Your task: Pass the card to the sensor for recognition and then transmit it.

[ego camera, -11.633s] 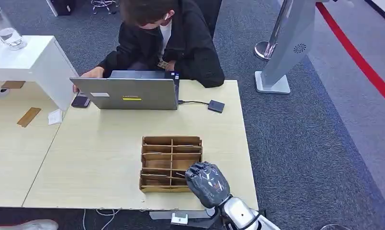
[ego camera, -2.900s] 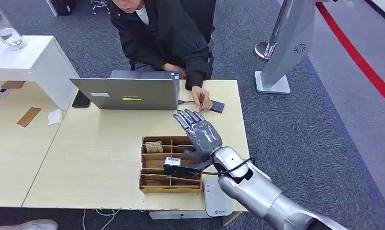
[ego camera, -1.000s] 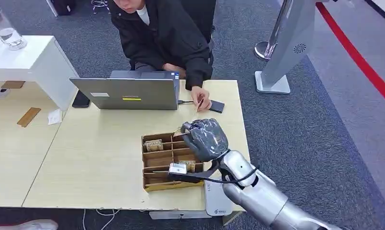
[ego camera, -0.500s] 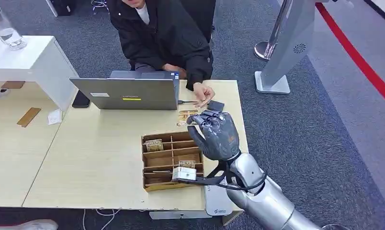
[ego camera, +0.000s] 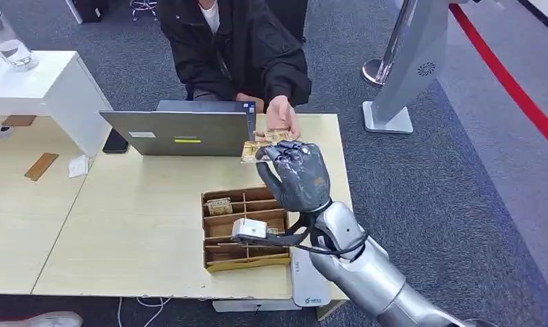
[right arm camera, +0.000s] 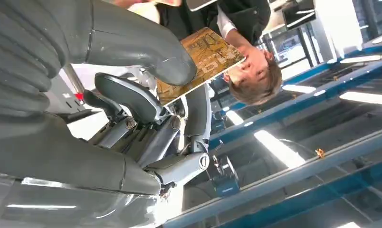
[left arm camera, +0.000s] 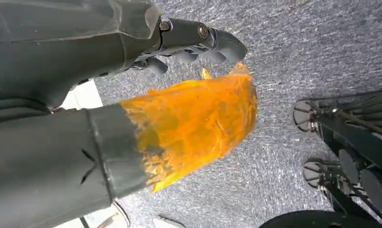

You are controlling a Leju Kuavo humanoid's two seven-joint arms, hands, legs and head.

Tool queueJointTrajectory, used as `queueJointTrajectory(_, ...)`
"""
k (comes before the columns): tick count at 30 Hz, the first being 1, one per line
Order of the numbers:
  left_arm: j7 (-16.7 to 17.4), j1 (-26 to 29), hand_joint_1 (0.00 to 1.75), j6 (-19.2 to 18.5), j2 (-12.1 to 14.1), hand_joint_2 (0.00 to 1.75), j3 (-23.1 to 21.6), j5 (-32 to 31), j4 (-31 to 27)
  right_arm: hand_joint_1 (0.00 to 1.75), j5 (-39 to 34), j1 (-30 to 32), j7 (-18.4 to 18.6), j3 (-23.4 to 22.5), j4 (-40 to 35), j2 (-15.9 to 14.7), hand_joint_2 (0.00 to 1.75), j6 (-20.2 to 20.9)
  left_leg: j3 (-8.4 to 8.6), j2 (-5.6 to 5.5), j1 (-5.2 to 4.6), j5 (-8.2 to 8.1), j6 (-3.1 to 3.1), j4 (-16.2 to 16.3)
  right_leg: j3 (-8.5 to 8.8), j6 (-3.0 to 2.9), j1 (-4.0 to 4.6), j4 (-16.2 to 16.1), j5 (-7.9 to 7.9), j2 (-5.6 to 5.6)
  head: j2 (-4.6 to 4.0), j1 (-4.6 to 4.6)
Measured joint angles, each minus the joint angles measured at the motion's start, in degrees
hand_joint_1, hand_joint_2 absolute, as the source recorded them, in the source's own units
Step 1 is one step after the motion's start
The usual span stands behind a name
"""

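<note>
1. Right hand (ego camera: 295, 174) raised over the far side of the wooden table (ego camera: 121, 225), fingers clamped on a gold-patterned card (ego camera: 252, 151); the right wrist view shows the card (right arm camera: 198, 61) pinched under the thumb.
2. Card sits just in front of the laptop (ego camera: 179, 133). The person's hand (ego camera: 279, 116) reaches to its far edge; contact unclear.
3. Cardboard divider tray (ego camera: 244, 231) lies below the hand, with a card in one slot.
4. Left hand (left arm camera: 132, 76) hangs over grey carpet; whether it holds anything, cannot tell.
</note>
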Motion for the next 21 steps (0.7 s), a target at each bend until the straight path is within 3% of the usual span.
queueJointTrajectory(10,0.0,-0.41,0.0,1.22,1.79,0.0,0.0,-0.24,3.1,1.75,1.24,-4.4,3.76,0.17,8.5,3.27,1.75,4.48,0.0,-0.01,0.0,0.0,0.0,0.0,-0.01,0.0,0.0,0.01,0.0,-0.01,0.0,0.0)
queueJointTrajectory(12,0.0,-0.46,0.0,1.35,2.08,0.0,0.0,-0.26,3.54,1.5,1.33,-5.08,4.28,0.35,9.7,3.65,1.75,4.92,0.0,-0.01,0.0,0.0,0.0,0.0,-0.01,0.0,0.0,0.01,0.0,-0.01,0.0,0.02)
queueJointTrajectory(13,0.0,-0.47,0.0,1.49,2.14,0.0,0.0,-0.26,3.74,0.09,1.33,-5.35,4.56,0.44,10.25,3.82,1.75,5.27,0.0,0.0,0.0,0.0,0.0,0.0,-0.01,0.0,0.0,0.01,0.0,-0.01,0.0,-0.02)
queueJointTrajectory(14,0.0,-0.48,0.0,1.68,2.25,0.0,0.0,-0.26,3.91,0.0,1.35,-5.56,4.94,0.5,10.73,3.98,1.75,5.62,0.0,0.0,0.0,0.0,0.0,0.0,-0.01,0.0,0.0,0.01,0.0,-0.01,0.0,0.0)
queueJointTrajectory(19,0.0,-0.47,0.0,1.92,2.53,0.0,0.02,-0.26,4.46,0.0,1.38,-6.44,7.01,1.09,12.95,4.52,1.75,8.65,0.0,-0.01,0.0,0.0,0.0,0.0,0.0,0.0,0.0,0.01,0.0,-0.01,0.0,0.0)
queueJointTrajectory(20,0.0,-0.47,0.0,1.94,2.53,0.0,0.02,-0.26,4.5,0.0,1.38,-6.61,7.3,1.22,13.37,4.57,0.0,9.05,0.0,-0.01,0.0,0.0,0.0,0.0,0.0,0.0,0.0,0.01,0.0,-0.01,0.0,0.0)
queueJointTrajectory(21,0.0,-0.46,0.0,1.97,2.58,0.0,0.02,-0.26,4.63,0.0,1.33,-6.75,7.52,1.29,13.72,4.63,0.0,9.38,0.0,-0.01,0.0,0.0,0.0,0.0,0.0,0.0,0.0,0.01,0.0,-0.01,0.0,0.0)
